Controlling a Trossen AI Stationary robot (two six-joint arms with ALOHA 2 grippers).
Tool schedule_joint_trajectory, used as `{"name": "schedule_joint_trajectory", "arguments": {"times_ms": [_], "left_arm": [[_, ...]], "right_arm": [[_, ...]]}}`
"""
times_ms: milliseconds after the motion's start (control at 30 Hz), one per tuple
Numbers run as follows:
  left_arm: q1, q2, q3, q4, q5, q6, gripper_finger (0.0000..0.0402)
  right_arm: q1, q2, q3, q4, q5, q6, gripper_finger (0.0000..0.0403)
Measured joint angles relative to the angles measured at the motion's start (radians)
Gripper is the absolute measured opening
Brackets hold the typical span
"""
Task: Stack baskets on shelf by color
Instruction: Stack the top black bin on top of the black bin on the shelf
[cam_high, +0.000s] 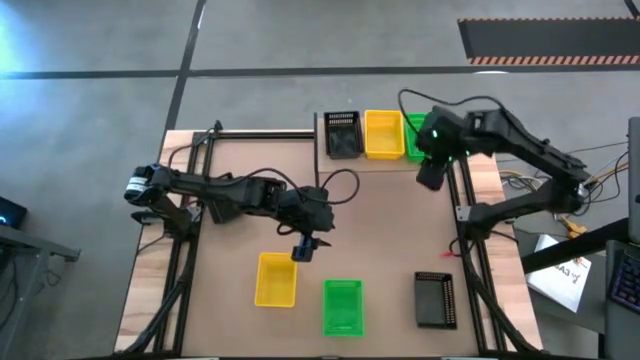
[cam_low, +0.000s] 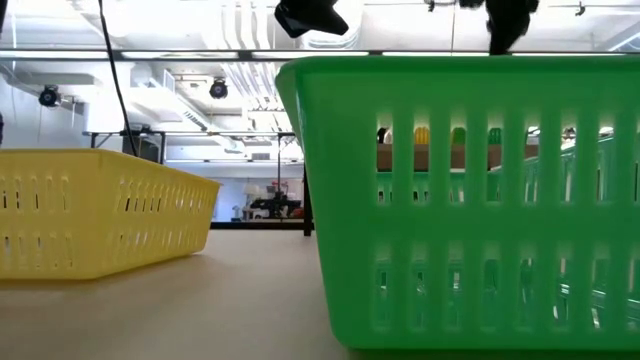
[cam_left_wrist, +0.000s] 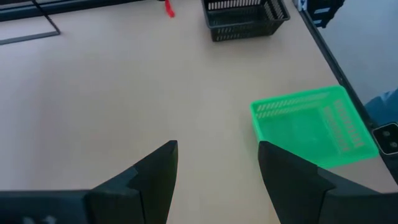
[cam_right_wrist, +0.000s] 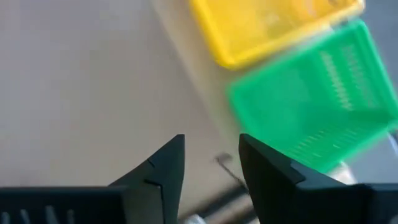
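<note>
1. From the high view, I have the shelf (cam_high: 372, 160) at the far edge of the desk (cam_high: 380, 230) with three baskets in a row on it: a black basket (cam_high: 343, 134), a yellow basket (cam_high: 384, 134) beside it, and a green basket (cam_high: 414, 138) partly hidden under my right arm. The right hand (cam_high: 431, 176) hangs just in front of that green basket, holding nothing. The left hand (cam_high: 305, 248) hovers over the middle of the desk, just beyond a second yellow basket (cam_high: 275, 279). A second green basket (cam_high: 342, 306) and a second black basket (cam_high: 436, 300) also lie along the near edge, each apart from the others.

2. In the low view, the near green basket (cam_low: 470, 200) fills most of my picture, upright on the desk, with the near yellow basket (cam_low: 100, 210) off to one side. Dark parts of the arms show at the top edge; I cannot tell which arm is which here.

3. In the left wrist view, my left hand's fingers (cam_left_wrist: 155, 174) stand about half open and empty above bare desk. A green basket (cam_left_wrist: 314, 127) and, farther off, a black basket (cam_left_wrist: 245, 18) lie ahead.

4. In the right wrist view, my right hand's fingers (cam_right_wrist: 165, 165) are apart with nothing between them. Beyond them the yellow basket (cam_right_wrist: 273, 25) and green basket (cam_right_wrist: 317, 99) sit side by side, blurred.
</note>
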Motion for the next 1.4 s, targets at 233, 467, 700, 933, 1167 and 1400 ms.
{"name": "schedule_joint_trajectory", "arguments": {"times_ms": [233,467,700,933,1167,1400], "left_arm": [[0.029,0.000,0.000,-0.006,-0.004,-0.032,0.0208],[0.034,-0.008,-0.016,-0.358,-0.013,-0.215,0.0208],[0.044,-0.126,-0.294,-0.496,-0.030,-0.334,0.0208],[0.132,-0.330,-0.562,-0.500,-0.136,-0.590,0.0208],[0.211,-0.455,-0.741,-0.484,-0.171,-0.689,0.0208],[0.227,-0.438,-0.857,-0.424,-0.193,-0.689,0.0207]], "right_arm": [[0.397,-0.002,-0.047,0.108,0.120,0.363,0.0103],[0.728,0.038,-0.164,0.174,0.243,0.677,0.0065],[0.886,0.070,-0.291,0.257,0.316,0.867,0.0044],[0.898,0.072,-0.337,0.325,0.329,0.892,0.0043],[0.898,0.069,-0.337,0.325,0.438,0.837,0.0043],[0.898,0.068,-0.337,0.322,0.501,0.770,0.0043]]}}
